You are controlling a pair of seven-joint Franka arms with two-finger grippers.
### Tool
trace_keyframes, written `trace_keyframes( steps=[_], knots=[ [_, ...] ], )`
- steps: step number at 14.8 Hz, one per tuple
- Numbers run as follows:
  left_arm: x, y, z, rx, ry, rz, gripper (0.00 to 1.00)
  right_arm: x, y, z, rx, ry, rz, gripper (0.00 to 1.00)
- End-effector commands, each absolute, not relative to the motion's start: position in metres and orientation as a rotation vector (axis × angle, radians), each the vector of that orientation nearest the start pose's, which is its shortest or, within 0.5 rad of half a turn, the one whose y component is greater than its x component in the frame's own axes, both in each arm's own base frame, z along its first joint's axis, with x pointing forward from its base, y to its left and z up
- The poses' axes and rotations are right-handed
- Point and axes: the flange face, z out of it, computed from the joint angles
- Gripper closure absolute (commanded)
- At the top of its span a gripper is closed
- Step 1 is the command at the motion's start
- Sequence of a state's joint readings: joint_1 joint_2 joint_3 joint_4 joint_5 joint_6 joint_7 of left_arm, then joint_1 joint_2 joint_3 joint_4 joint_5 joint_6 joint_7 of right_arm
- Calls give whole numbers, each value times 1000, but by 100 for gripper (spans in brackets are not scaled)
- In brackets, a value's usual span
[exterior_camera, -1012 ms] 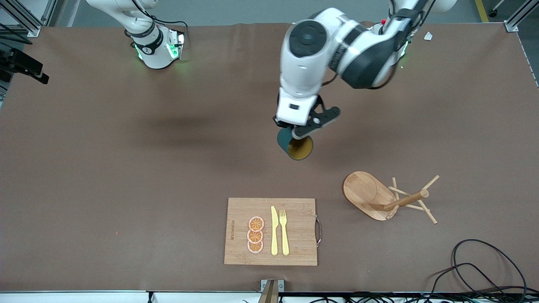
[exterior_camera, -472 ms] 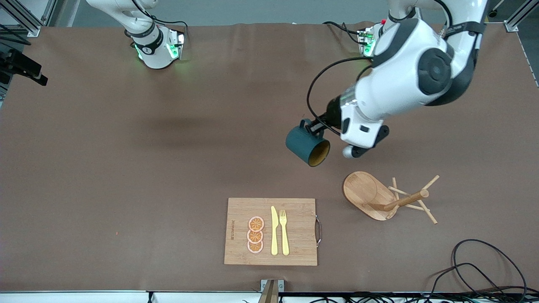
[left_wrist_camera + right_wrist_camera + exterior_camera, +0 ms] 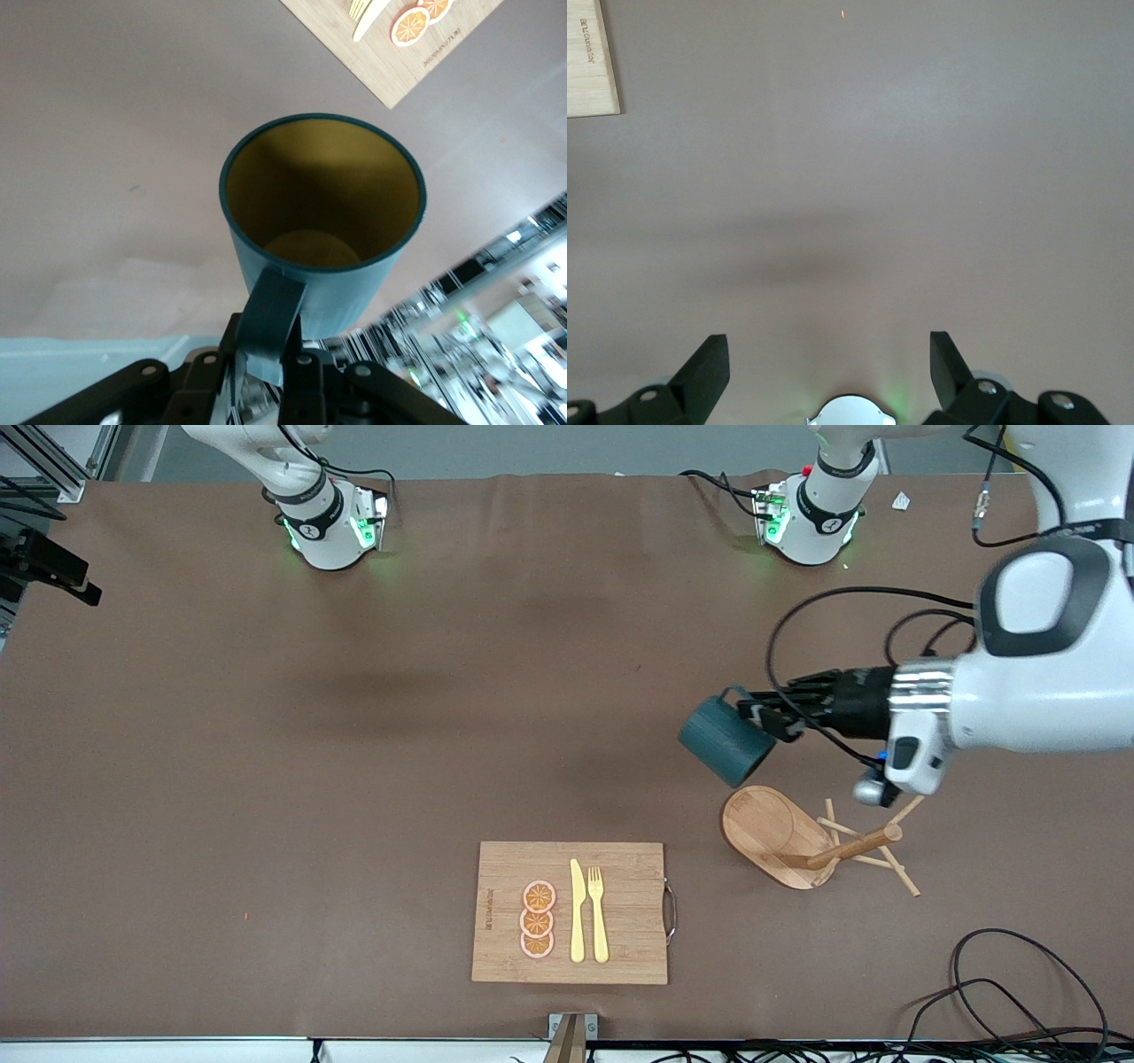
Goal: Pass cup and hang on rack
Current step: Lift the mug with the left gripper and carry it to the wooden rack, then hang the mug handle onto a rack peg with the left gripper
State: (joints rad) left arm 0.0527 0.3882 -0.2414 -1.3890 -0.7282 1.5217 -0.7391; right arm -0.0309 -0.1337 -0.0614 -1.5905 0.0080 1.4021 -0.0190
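My left gripper (image 3: 753, 713), frame right, clamps the cup (image 3: 726, 740) by its handle above the rack (image 3: 802, 840); my right gripper (image 3: 829, 370) waits, fingers spread.

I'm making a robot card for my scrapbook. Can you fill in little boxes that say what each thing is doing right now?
cup: dark teal cup, held up in the air by its handle, tipped on its side, above the table near the rack's base
left pincer: left pincer, shut on the cup's handle
right pincer: right pincer, open, holds nothing, waits over bare table
rack: rack, no cup hanging on it
cutting board: cutting board, with a knife, fork and orange slices on it
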Motion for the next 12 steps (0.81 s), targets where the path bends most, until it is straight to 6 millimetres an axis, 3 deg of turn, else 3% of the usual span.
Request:
trace_keyframes(
  steps=[1, 8, 12],
  knots=[
    [636, -146, 491, 2209, 688, -799, 99, 486, -45, 671, -3108, 107, 77, 0],
    [654, -86, 424, 2088, 640, -860, 99, 485, -45, 671, -3110, 105, 79, 0],
    [659, -66, 402, 2065, 620, -851, 99, 485, -45, 670, -3109, 105, 84, 0]
  ],
)
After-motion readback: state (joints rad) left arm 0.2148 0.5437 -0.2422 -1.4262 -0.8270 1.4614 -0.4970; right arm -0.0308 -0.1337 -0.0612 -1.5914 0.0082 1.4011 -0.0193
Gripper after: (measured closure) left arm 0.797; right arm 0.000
